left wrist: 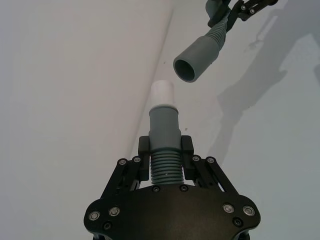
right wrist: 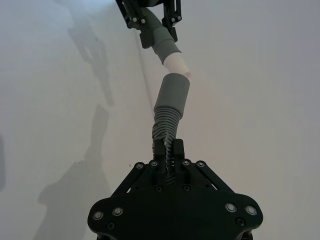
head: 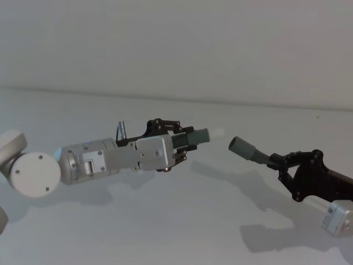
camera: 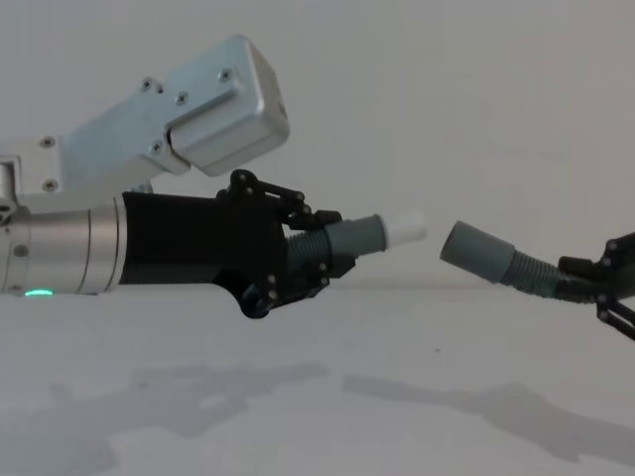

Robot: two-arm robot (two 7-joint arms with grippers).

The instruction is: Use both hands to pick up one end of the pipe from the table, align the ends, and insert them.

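Note:
My left gripper [head: 182, 144] is shut on the ribbed part of one pipe piece [left wrist: 164, 127], held above the table [head: 165, 226]. That piece's grey cuff [camera: 357, 236] ends in a narrower white tip [camera: 405, 228] pointing right. My right gripper [head: 276, 163] is shut on the ribbed hose [right wrist: 165, 125] of the other piece. Its wider dark cuff [camera: 476, 250] opens toward the white tip. A small gap separates the two ends. In the left wrist view the open cuff [left wrist: 196, 59] sits slightly off the tip's axis [left wrist: 162, 93]. The rest of each piece is hidden behind the grippers.
The pale table stretches wide on all sides, carrying the shadows of both arms [head: 276, 232]. A plain pale wall [head: 176, 44] rises behind its far edge.

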